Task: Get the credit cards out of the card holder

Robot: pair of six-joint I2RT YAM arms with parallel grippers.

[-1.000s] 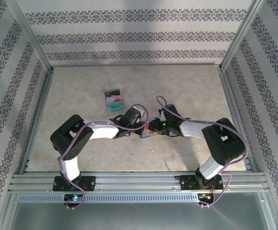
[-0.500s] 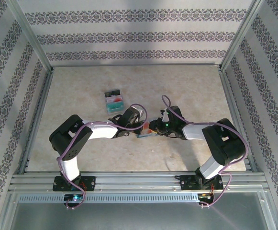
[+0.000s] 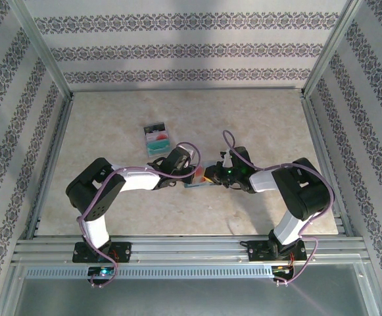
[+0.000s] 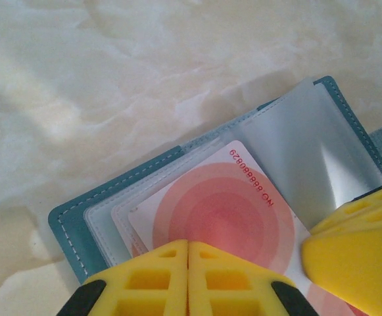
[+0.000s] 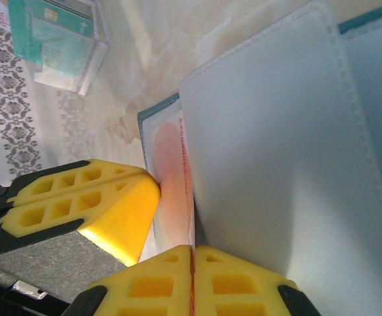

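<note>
Your right pincer (image 5: 192,273) has shut since a second ago, when its yellow fingers stood partly apart. It now pinches the edge of the red-and-white plastic card (image 4: 233,207), and that arm's wrist has edged rightward. Your left pincer (image 4: 188,266) stays closed, with its tips at the card's near edge. You cannot tell whether it grips anything.

The small teal-blue folding card holder (image 4: 64,224) lies open on the beige marbled tabletop (image 4: 112,79) between the two pincers, and the card lies over its inner pockets. A clear plastic sleeve (image 4: 315,148) of the holder stands up just beside the card, against the right pincer's fingers.

Farther back and to the left, well apart, sits a clear plastic box (image 3: 156,139) with teal and red cards (image 5: 52,29) inside. Purple cables (image 3: 191,148) loop over both wrists.
</note>
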